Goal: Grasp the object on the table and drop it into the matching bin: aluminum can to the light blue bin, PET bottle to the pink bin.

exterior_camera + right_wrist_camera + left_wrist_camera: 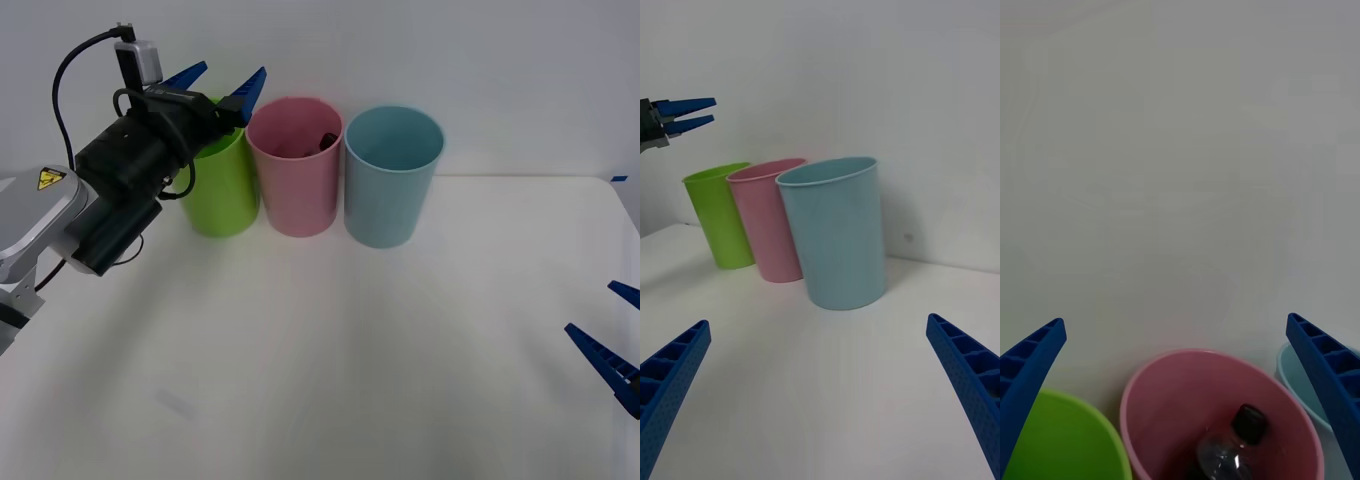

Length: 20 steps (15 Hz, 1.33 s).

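Clear PET bottle (1225, 450) (black cap) inside round pink bin (296, 175).

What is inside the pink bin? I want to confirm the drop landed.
The PET bottle lies inside the pink bin, black cap and clear shoulder showing. Its lower body is cut off from view. The open left gripper hovers above.
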{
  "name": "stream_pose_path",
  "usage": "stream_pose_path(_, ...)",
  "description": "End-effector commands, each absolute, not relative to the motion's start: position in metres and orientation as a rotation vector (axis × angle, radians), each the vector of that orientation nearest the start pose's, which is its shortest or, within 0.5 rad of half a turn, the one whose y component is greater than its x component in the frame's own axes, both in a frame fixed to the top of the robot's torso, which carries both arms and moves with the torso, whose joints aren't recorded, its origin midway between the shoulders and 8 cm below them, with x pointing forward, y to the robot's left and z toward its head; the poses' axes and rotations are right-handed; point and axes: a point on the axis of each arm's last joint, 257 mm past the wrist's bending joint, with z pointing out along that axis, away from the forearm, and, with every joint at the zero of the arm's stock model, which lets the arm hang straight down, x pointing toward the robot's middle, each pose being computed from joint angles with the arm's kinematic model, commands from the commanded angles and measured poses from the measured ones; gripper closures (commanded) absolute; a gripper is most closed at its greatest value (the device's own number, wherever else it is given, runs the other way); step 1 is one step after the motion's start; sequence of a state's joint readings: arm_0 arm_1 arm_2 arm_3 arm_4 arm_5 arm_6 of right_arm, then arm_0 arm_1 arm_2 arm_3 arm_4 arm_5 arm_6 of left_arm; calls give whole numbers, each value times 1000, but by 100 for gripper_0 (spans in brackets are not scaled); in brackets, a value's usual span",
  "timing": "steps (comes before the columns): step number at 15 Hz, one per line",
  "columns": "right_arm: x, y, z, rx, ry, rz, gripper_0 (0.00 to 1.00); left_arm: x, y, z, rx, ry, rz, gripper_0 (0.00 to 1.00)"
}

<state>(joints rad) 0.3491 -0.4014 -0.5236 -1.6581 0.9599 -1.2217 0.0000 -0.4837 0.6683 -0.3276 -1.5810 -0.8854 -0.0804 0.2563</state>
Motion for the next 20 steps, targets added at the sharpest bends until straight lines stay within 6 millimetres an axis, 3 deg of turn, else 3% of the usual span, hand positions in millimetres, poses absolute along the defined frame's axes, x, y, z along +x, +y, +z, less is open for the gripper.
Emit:
stream_pose_path(1,342,-330,-169,-465,1441,567,0,582,193,-15,258,1344,-553,0)
stream_pose_path(4,342,-330,-169,-465,1441,567,0,552,237,-33,265,1367,-540,0)
stream_pose_path(8,342,-330,-169,-465,1441,567,0,515,279,-67,312,1422,-522,0)
stream_pose_path(14,342,-330,-169,-465,1441,567,0,440,328,-123,420,1539,-520,0)
stream_pose_path(20,342,-330,-169,-465,1441,567,0,365,365,-158,531,1633,-488,0)
